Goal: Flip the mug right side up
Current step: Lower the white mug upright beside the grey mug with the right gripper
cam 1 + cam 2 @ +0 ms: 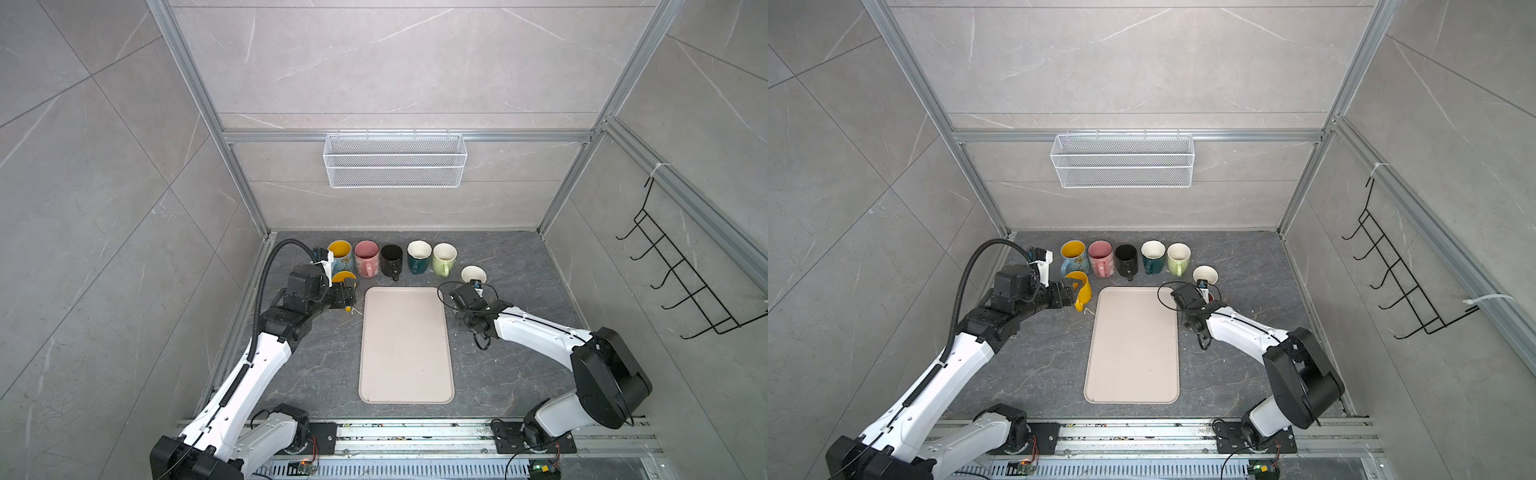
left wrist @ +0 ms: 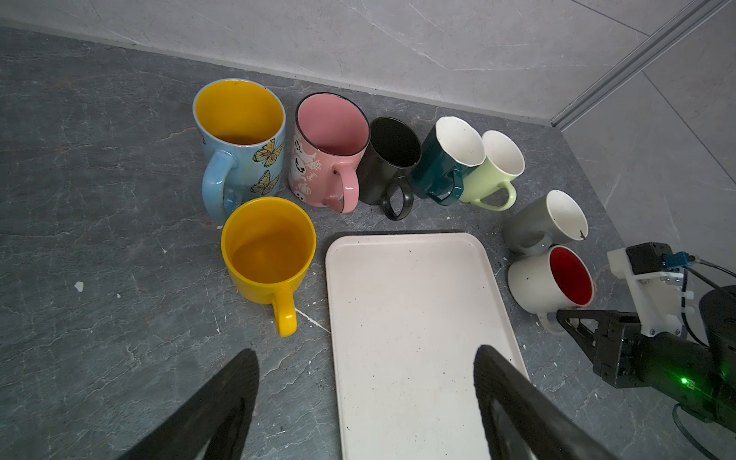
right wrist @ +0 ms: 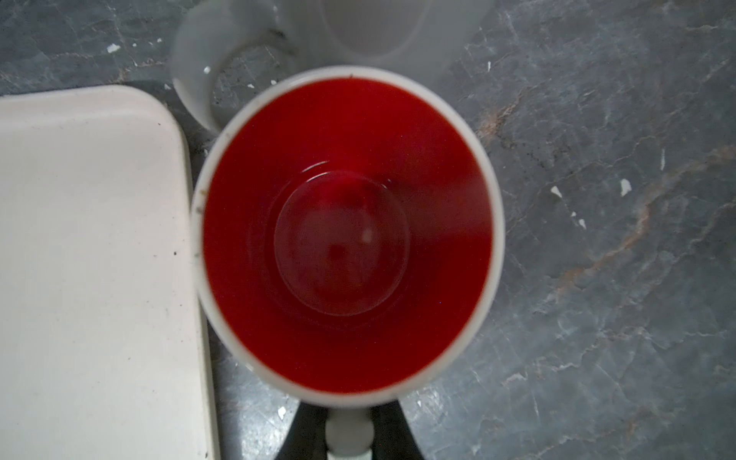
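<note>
Red-lined white mug (image 3: 346,231) stood mouth-up on the surface (image 3: 597,239) at the tray (image 3: 91,239) corner, its handle (image 3: 349,434) pinched between the nearly closed right fingers (image 3: 306,434). Left fingers (image 2: 223,398) gaped wide and empty, short of the upright yellow mug (image 2: 267,251). Both top views hid that pinch beneath the wrist (image 1: 465,297).

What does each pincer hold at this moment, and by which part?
The right pincer holds the white mug by its handle. The left pincer is open and holds nothing.
</note>
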You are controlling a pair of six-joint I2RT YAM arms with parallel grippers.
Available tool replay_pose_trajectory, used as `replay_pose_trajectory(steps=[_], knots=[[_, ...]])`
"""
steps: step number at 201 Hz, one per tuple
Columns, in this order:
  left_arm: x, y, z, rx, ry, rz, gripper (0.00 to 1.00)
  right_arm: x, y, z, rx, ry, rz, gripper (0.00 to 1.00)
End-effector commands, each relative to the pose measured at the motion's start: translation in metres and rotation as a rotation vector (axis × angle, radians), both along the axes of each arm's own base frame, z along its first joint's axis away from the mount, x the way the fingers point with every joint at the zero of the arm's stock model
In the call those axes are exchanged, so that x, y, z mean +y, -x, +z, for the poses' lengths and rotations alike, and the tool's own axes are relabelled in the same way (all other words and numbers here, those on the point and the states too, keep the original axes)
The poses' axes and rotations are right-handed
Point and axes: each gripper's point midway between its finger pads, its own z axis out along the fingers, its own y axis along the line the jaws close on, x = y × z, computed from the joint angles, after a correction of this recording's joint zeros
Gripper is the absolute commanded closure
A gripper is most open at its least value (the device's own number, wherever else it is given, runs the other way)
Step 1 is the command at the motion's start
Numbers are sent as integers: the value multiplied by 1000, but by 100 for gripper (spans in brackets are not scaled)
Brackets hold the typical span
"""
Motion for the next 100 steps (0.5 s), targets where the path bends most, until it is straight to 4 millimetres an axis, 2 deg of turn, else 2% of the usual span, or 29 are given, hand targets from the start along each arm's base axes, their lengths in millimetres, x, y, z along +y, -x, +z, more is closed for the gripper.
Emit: replay_pose_trajectory(steps=[1,100], knots=[[4,-2,11,-43,18,24,13,-8,16,-33,128,15,-6,100],[7,-3,8,-40,18,35,13,-10,-2,-33,123,13,-13,100]])
